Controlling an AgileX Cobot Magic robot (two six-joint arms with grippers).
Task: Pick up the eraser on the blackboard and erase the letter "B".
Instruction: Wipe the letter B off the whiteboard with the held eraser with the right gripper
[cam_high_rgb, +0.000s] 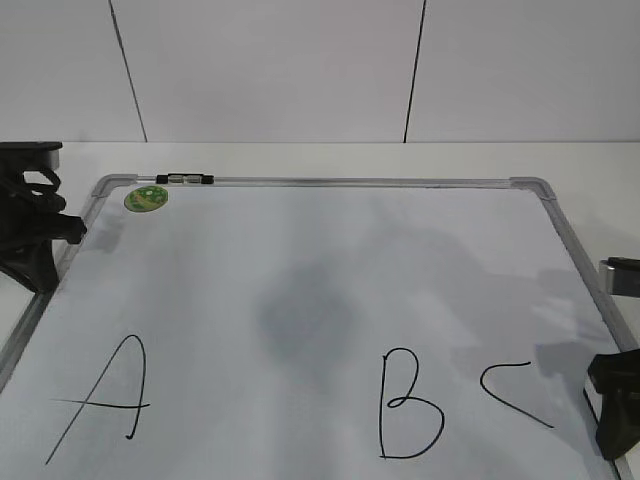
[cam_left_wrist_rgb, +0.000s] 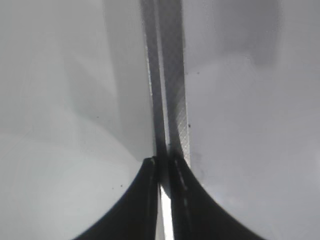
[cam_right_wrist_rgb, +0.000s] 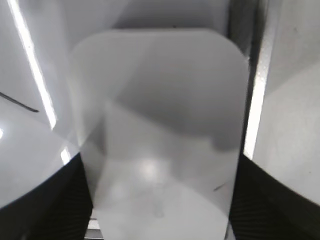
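Observation:
The blackboard (cam_high_rgb: 330, 250) is a white board in a silver frame, with a black "A" (cam_high_rgb: 100, 400), the letter "B" (cam_high_rgb: 408, 405) and an open "C" (cam_high_rgb: 515, 392). The eraser (cam_right_wrist_rgb: 160, 90), a flat white rounded block, sits between my right gripper's (cam_right_wrist_rgb: 162, 165) open fingers, which are starting to close on both its long sides. In the exterior view one end of the eraser (cam_high_rgb: 622, 278) shows at the right frame, with the right gripper (cam_high_rgb: 612, 400) at the lower right. My left gripper (cam_high_rgb: 72, 228) is shut and empty over the board's left frame (cam_left_wrist_rgb: 172, 75).
A green round sticker (cam_high_rgb: 146, 198) sits in the board's far left corner, next to a black clip (cam_high_rgb: 186, 180) on the top frame. A stroke of the "C" (cam_right_wrist_rgb: 20, 101) shows left of the eraser. White table and wall lie behind.

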